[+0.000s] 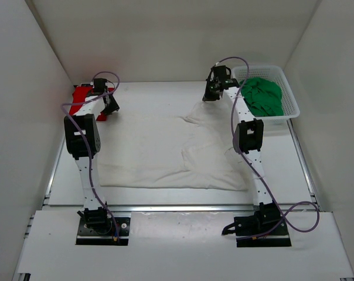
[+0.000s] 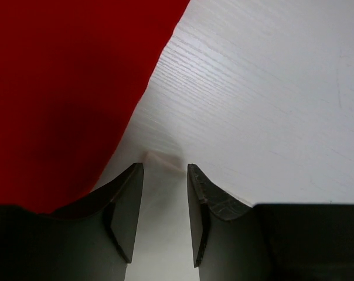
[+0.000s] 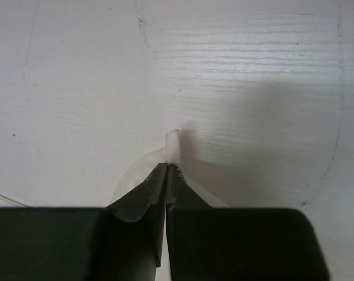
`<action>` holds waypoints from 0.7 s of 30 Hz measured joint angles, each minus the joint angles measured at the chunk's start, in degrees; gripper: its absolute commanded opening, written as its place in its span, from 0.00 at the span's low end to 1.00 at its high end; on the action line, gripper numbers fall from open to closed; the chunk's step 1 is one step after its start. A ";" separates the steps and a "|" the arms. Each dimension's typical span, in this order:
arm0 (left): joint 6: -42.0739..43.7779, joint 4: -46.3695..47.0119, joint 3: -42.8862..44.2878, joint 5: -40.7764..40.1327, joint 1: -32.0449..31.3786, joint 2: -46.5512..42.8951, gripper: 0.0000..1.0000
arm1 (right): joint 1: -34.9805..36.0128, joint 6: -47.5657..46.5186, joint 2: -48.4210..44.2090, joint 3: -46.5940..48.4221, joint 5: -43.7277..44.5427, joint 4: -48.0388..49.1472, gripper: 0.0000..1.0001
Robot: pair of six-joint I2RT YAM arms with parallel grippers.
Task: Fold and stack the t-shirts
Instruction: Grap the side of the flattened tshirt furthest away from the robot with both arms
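Likely a robotics lab: plain white walls (image 1: 165, 41) box in a white robot worktable (image 1: 147, 99).

No legible text or markings

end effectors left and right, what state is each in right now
Left end effector: open, holding nothing, beside the red t-shirt.
Right end effector: closed on a pinch of the white t-shirt.

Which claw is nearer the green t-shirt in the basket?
Right. The right claw, pinching the white t-shirt, sits just left of the basket holding the green t-shirt; the left claw is across the table beside the red t-shirt.
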 measured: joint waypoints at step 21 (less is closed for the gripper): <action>0.57 -1.62 1.46 0.11 0.33 1.51 0.00 | -2.25 -3.89 -3.65 -0.20 -1.46 -3.26 0.00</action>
